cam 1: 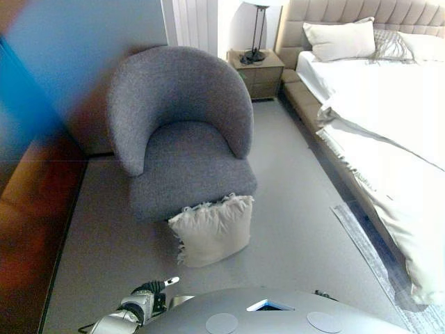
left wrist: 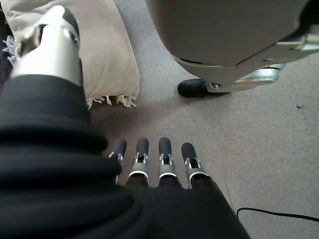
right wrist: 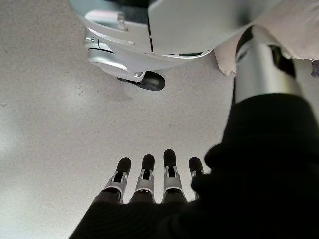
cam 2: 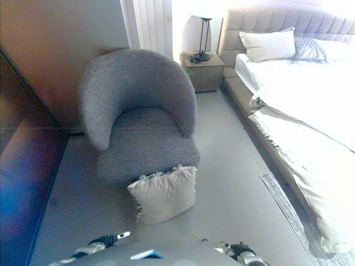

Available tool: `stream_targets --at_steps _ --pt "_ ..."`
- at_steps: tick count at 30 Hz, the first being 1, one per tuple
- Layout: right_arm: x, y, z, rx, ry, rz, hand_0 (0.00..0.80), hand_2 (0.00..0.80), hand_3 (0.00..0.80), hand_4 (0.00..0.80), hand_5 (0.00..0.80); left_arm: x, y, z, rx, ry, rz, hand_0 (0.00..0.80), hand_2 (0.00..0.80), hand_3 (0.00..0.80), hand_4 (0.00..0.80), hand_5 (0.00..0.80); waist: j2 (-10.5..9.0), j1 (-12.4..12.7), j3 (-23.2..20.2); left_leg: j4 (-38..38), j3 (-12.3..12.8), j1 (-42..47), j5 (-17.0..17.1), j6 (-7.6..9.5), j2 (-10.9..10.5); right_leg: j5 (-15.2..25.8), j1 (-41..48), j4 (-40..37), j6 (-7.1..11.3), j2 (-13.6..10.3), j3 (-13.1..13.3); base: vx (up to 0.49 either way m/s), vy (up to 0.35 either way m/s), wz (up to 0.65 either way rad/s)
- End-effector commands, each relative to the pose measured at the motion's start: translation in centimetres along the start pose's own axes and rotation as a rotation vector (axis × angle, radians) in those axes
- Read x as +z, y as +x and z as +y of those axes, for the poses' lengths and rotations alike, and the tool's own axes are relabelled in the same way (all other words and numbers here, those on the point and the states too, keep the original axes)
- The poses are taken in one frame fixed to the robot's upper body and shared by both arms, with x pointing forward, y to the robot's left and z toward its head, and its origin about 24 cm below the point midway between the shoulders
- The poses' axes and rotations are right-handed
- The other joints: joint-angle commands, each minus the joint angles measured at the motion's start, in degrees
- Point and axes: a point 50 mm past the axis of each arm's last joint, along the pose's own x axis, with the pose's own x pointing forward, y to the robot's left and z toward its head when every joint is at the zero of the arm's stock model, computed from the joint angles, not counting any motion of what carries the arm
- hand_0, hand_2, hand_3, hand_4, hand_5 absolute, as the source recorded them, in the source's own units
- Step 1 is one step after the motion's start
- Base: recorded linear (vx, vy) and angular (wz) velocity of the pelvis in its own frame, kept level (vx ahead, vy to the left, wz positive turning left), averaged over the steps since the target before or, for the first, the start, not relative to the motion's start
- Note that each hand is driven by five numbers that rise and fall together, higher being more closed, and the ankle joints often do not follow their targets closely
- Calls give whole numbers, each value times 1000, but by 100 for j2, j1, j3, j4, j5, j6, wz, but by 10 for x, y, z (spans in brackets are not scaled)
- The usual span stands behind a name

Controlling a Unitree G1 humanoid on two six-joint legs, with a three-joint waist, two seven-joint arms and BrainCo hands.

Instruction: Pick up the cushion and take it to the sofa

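Observation:
A beige fringed cushion (cam 1: pixel 212 229) stands on the grey floor, leaning against the front of a grey round-backed armchair (cam 1: pixel 184 139). It also shows in the left wrist view (left wrist: pixel 104 55), and a corner of it shows in the right wrist view (right wrist: pixel 299 22). My left hand (left wrist: pixel 164 154) hangs low at my left side, short of the cushion, with straight fingers and nothing in it. My right hand (right wrist: pixel 169 169) hangs low at my right side over bare floor, fingers straight and empty. Both arms only just show at the bottom edge of the eye views.
A bed (cam 1: pixel 389 125) with white covers and pillows runs along the right. A nightstand (cam 1: pixel 256 69) with a lamp stands between armchair and bed. A dark wall panel (cam 1: pixel 35 209) lines the left. A grey rug (cam 1: pixel 368 243) lies beside the bed.

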Motion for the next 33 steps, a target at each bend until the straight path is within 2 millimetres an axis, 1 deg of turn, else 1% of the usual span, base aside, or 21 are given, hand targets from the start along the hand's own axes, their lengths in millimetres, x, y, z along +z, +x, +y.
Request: stream_targets --at_steps 1,3,9,14,18,22,28,30,31,32,33 --pt "30 1 -7 -23 -25 -52 0 0 0 0 0 19 0 -6 -7 25 -16 0 0 0 0 0 -10 -19 388 36 65 -153 -349 411 -270 -434 216 49 156 -23 -247 0 0 0" --pt "30 1 -8 -23 -29 -53 0 0 0 0 0 25 0 -7 -35 -11 -48 0 0 0 0 0 -9 -24 400 36 57 -149 -353 409 -270 -433 215 49 158 -20 -236 0 0 0" --pt "32 2 -13 -15 -26 -58 0 0 0 0 0 29 -1 -4 -43 13 -40 0 0 0 0 0 -12 -8 427 36 60 -170 -354 420 -261 -423 190 48 171 -16 -233 0 0 0" --pt "30 2 -13 -3 -19 -53 0 0 0 0 0 23 0 -3 -32 26 -39 0 0 0 0 0 -28 11 423 36 62 -172 -348 410 -246 -424 196 39 161 -10 -262 16 -22 0" --pt "29 2 -10 14 -6 -48 0 0 0 0 0 20 0 -5 -25 34 -41 0 0 0 0 0 -32 11 431 36 75 -171 -347 403 -224 -431 194 42 145 5 -282 26 -52 0" --pt "28 2 -6 22 11 -41 0 0 0 0 0 18 0 -4 -17 48 -41 0 0 0 0 0 -29 7 429 36 89 -155 -342 401 -207 -467 194 69 114 39 -286 31 -77 0" --pt "31 1 -7 22 8 -41 0 0 0 0 0 21 0 -1 -7 26 -53 0 0 0 0 0 -24 -18 468 66 97 -77 -332 433 -204 -573 172 179 -1 166 -208 31 -125 -1" --pt "35 2 -10 28 4 -45 0 0 0 0 0 27 0 -1 -4 2 -89 0 0 0 0 0 -90 -7 522 694 111 -210 -529 431 -245 -640 106 344 -94 153 -232 4 -177 -3" --pt "38 2 -12 28 0 -53 0 0 0 0 0 32 -1 -3 -5 -8 -114 0 0 0 0 0 -164 11 606 1358 77 -395 -785 476 -302 -678 53 475 -168 95 -235 -38 -195 -3" --pt "42 1 -14 26 -11 -64 0 0 0 0 0 39 -2 -4 -13 -19 -147 0 0 0 0 0 -234 42 709 2050 -1 -668 -873 505 -337 -725 -9 591 -272 63 -215 -72 -202 -5" --pt "46 1 -17 18 -16 -73 0 0 0 0 0 45 -3 -6 -25 -24 -170 0 0 0 0 0 -263 84 825 2726 -115 -1056 -711 465 -337 -758 -63 685 -379 71 -203 -89 -196 -8"
